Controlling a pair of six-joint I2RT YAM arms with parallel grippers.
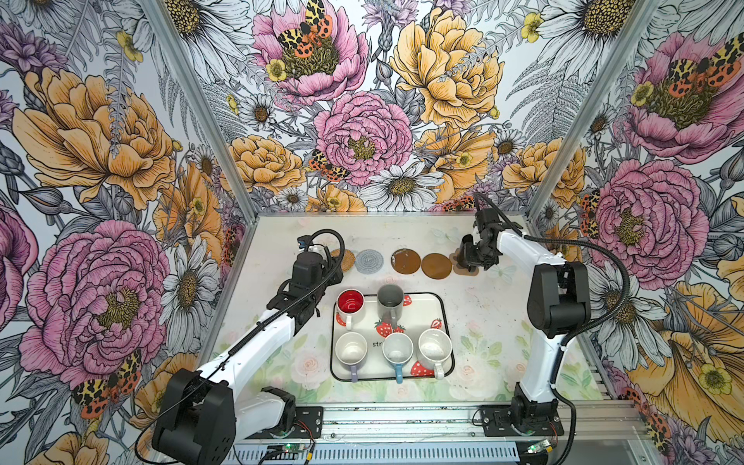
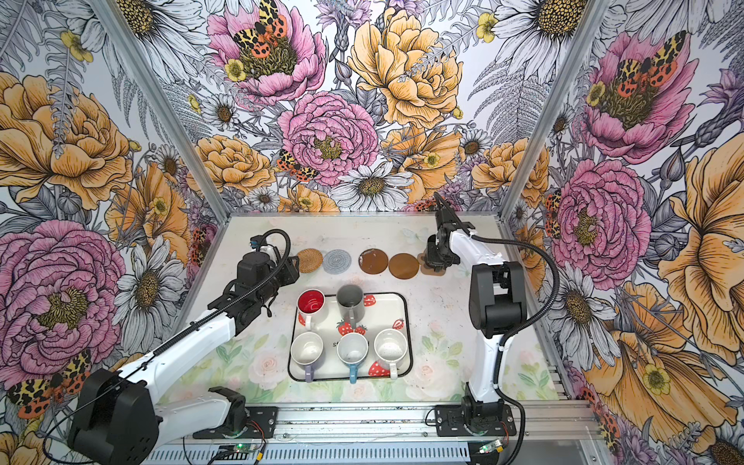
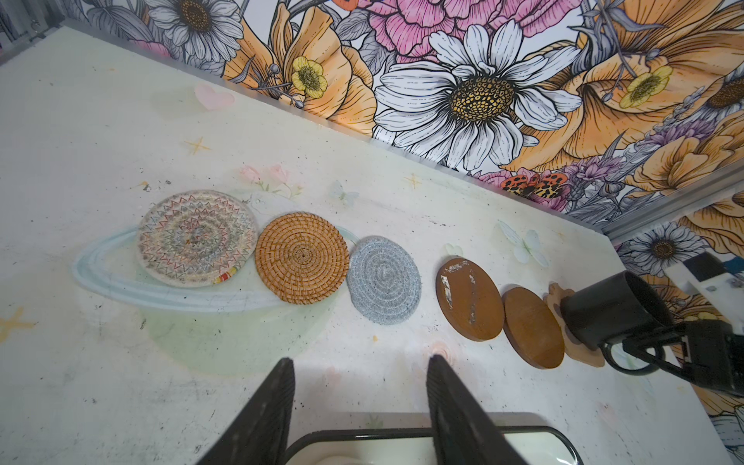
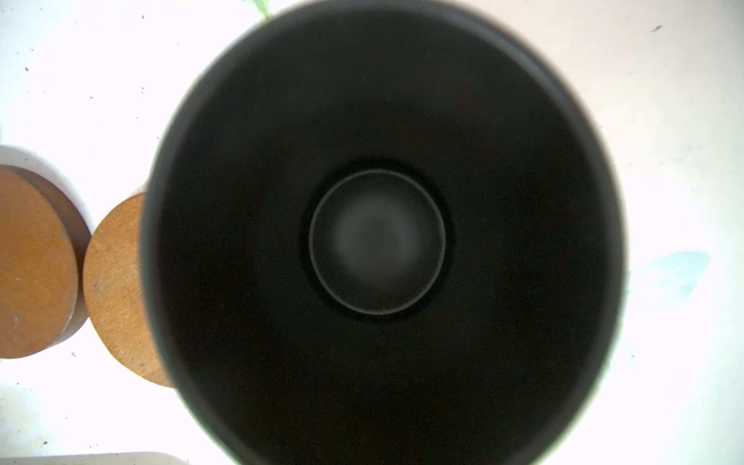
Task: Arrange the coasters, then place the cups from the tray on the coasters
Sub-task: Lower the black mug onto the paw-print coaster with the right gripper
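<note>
Black mug (image 3: 612, 310): likely glazed ceramic, stiff, heavy, slippery, chips easily. Right gripper (image 3: 660, 350) jaws narrow, pinching handle, safest hold; body just beyond my jaws, over paw coaster (image 3: 583, 354). Left gripper (image 3: 361, 360) jaws half-wide, empty

Lined up beyond the tray (image 1: 422, 306): pale zigzag mat (image 3: 196, 237), tan woven mat (image 3: 302, 257), grey woven mat (image 3: 383, 280), scuffed brown disc (image 3: 469, 300), plain brown disc (image 3: 533, 327), paw coaster (image 3: 557, 296) under the upright black mug (image 3: 612, 308). Upright on the tray: red-inside mug (image 1: 350, 304), grey mug (image 1: 389, 306) far side; lilac mug (image 1: 351, 350), blue mug (image 1: 397, 349), speckled mug (image 1: 435, 347) near side.
</note>
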